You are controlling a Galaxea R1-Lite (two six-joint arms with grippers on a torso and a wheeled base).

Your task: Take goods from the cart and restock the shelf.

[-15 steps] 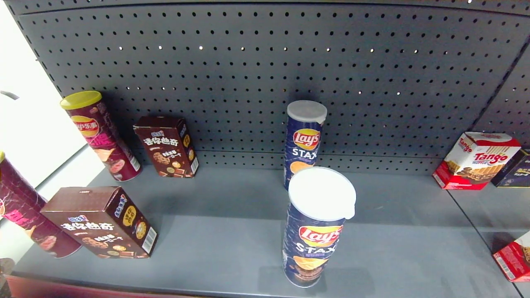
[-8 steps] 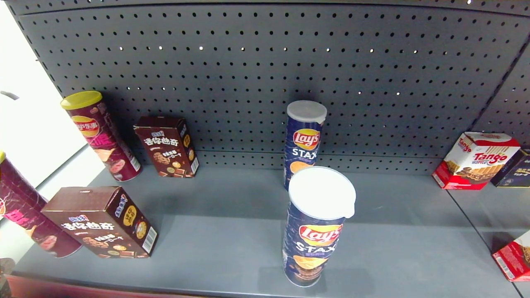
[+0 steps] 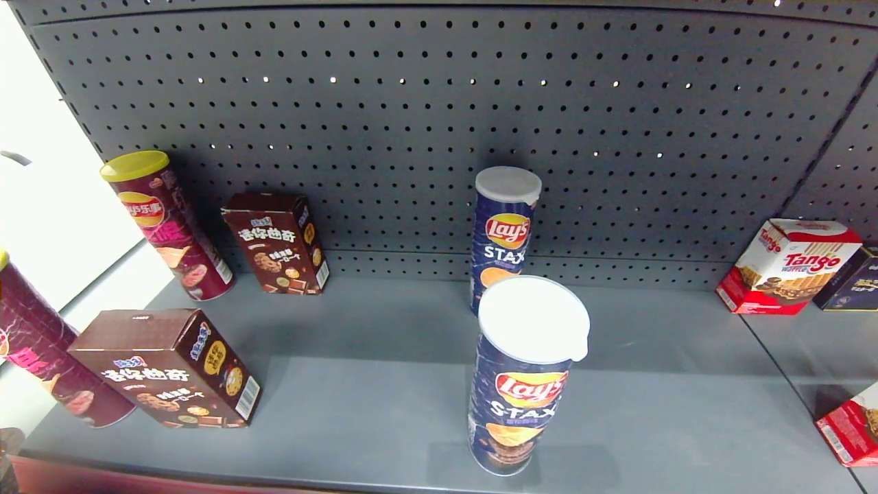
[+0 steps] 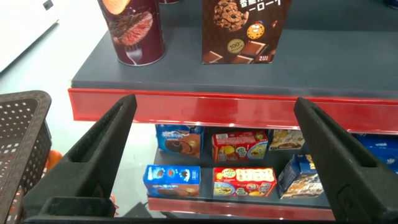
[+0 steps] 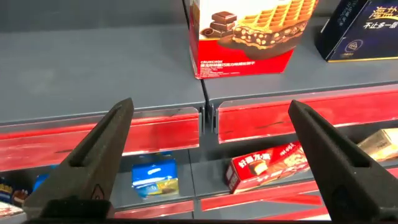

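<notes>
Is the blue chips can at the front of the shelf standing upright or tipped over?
Upright. The front blue can stands on its base on the shelf, white lid uppermost.

Maroon can [image 3: 38,350] cut at L edge, red box [image 3: 849,432] at R; front can [image 3: 525,391] hides rear can [image 3: 504,230] base.

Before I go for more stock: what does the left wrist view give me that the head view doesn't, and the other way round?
Left wrist view adds: the open left gripper, the shelf's red front strip, packets on the lower shelf, and a black mesh basket beside the shelving.
Head view adds: front blue can, rear blue can, pegboard back, rear maroon can, rear brown box, wafer box.
Both: front maroon can and front brown cookie box.
</notes>
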